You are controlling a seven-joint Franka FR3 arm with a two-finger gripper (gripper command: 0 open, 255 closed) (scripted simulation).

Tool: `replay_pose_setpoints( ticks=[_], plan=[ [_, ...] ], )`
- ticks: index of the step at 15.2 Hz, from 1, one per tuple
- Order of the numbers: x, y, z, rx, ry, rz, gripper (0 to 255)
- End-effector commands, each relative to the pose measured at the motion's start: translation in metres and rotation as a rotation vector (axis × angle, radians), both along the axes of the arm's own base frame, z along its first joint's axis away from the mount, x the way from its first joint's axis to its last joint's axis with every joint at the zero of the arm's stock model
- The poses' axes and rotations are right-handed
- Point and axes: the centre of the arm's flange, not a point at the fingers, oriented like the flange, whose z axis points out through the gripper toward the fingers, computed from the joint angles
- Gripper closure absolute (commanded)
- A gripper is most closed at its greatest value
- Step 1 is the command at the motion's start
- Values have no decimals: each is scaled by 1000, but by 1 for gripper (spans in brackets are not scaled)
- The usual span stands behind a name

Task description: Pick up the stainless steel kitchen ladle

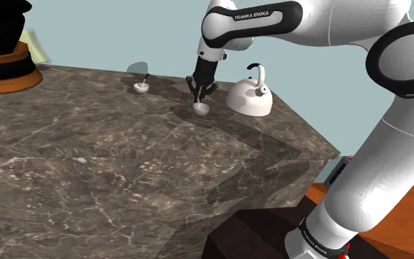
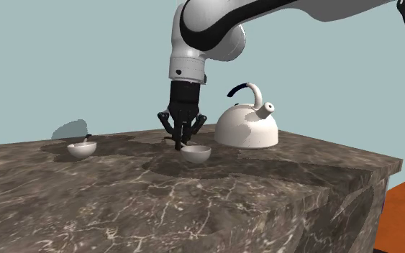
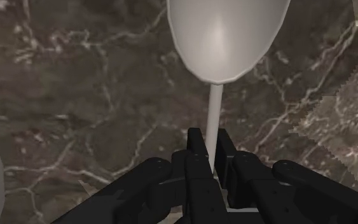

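The black two-finger gripper [image 3: 210, 156] is nearly closed, its fingers [image 3: 196, 149] pinching the thin pale handle of the pale grey round-bowled ladle [image 3: 225, 38] between them. The handle runs low and slanting through that clasp. The ladle's bowl sits below the fingertips, on or just above the dark veined marble surface [image 1: 87, 147]; contact with the stone cannot be told.

Just beside the ladle, toward the shoulder view's right, stands a white dome-shaped kettle with a dark arched handle [image 1: 250, 96], apart from the gripper. Past the kettle the surface ends at an angled edge. Toward the shoulder view's left lies a bare stretch of marble, then a small white bowl with a dark stub [image 1: 141, 87], well apart from the ladle. The wide near part of the surface is bare down to its front edge.

The white arm rises from the stand, arches over the surface and turns its wrist straight down, so the gripper hangs vertically over the ladle.
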Motion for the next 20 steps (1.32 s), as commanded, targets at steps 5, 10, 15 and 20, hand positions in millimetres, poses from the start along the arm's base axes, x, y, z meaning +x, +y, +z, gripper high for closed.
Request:
replay_pose_setpoints(
  ticks=[5,10,15,20],
  plan=[
    [1,-1,5,0,0,0,255],
    [1,-1,32,0,0,0,255],
    [1,-1,58,0,0,0,255],
    [1,-1,80,0,0,0,255]
  ],
)
